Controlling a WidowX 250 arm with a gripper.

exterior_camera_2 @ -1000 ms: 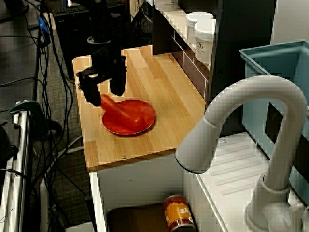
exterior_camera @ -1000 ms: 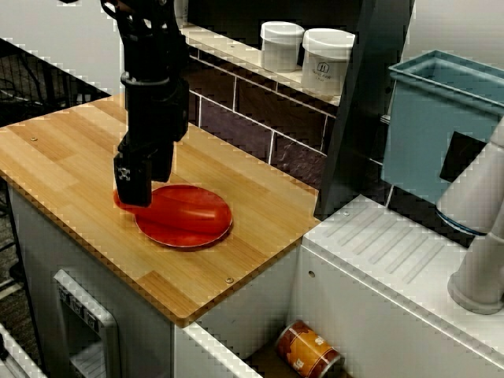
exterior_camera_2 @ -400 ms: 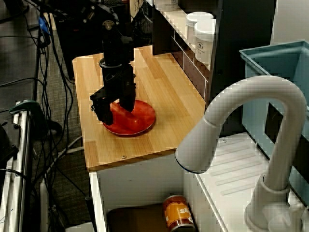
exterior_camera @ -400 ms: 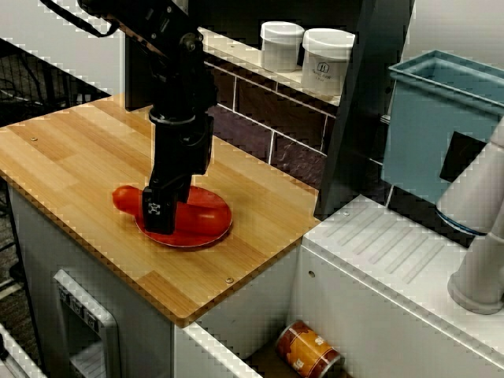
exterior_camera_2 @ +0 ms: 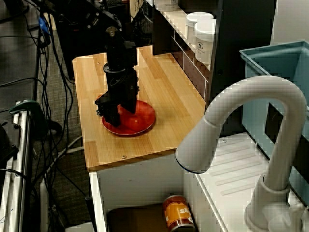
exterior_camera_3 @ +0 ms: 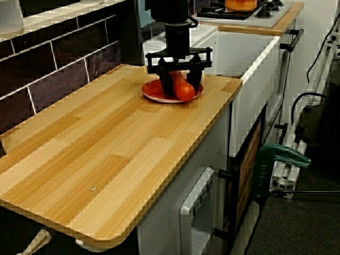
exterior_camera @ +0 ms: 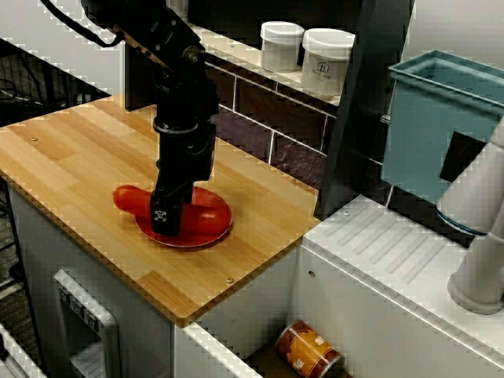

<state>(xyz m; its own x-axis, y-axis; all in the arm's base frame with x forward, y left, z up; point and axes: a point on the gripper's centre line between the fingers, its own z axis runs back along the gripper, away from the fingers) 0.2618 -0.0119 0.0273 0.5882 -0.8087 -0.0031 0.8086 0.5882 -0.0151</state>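
We see the gripper (exterior_camera_3: 179, 79) has moved over the red plate (exterior_camera: 214, 227), fingers apart astride the red oblong piece (exterior_camera_3: 184, 91), ungripped.

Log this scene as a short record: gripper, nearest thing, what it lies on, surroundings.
gripper: black gripper, pointing down, jaws open, one finger on each side of the long red vegetable
contact: cannot tell whether the fingers touch it
nearest thing: the long red vegetable, lying across the plate, one end past its rim
lies on: red plate on the wooden counter
surroundings: two white jars on the ledge behind; blue bin; white tap; can below the counter
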